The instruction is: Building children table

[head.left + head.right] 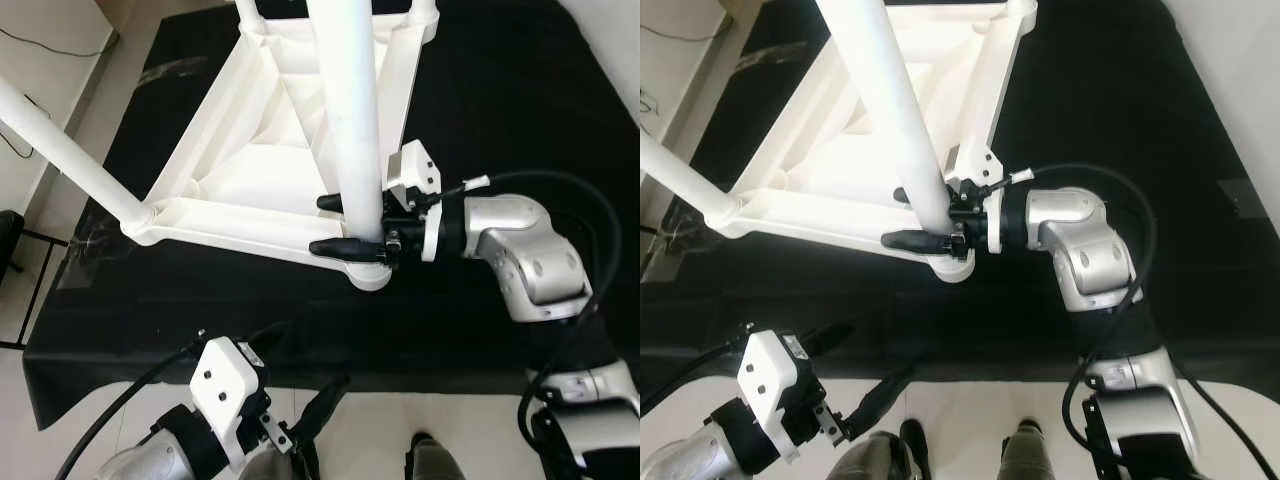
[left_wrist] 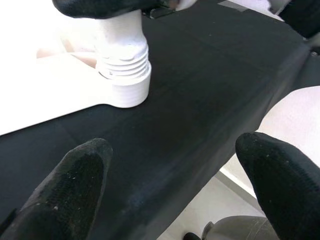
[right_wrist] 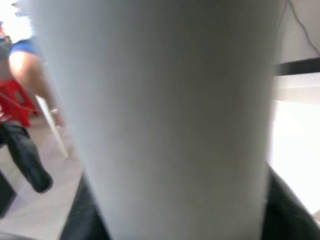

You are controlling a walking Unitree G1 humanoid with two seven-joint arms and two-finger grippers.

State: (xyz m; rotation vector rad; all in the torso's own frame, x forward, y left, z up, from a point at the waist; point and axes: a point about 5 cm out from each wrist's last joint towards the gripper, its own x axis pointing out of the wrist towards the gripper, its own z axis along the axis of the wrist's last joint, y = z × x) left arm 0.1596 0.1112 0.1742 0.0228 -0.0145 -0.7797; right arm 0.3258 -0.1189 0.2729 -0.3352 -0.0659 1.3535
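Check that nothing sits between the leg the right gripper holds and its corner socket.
Nothing visible does. The right gripper clamps the white table leg just above the corner socket of the upturned tabletop; the leg's threaded end already sits in it. The left gripper hovers apart, open.

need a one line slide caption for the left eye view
Right gripper clamps a white table leg at its corner socket on the upturned white table top, which lies on a black cloth.

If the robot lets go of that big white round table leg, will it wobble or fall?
Probably it stays up: the smooth white plastic leg sits in a threaded socket on the upturned white table frame. It looks stiff, likely light and a bit slippery. The right gripper clamps it near the base.
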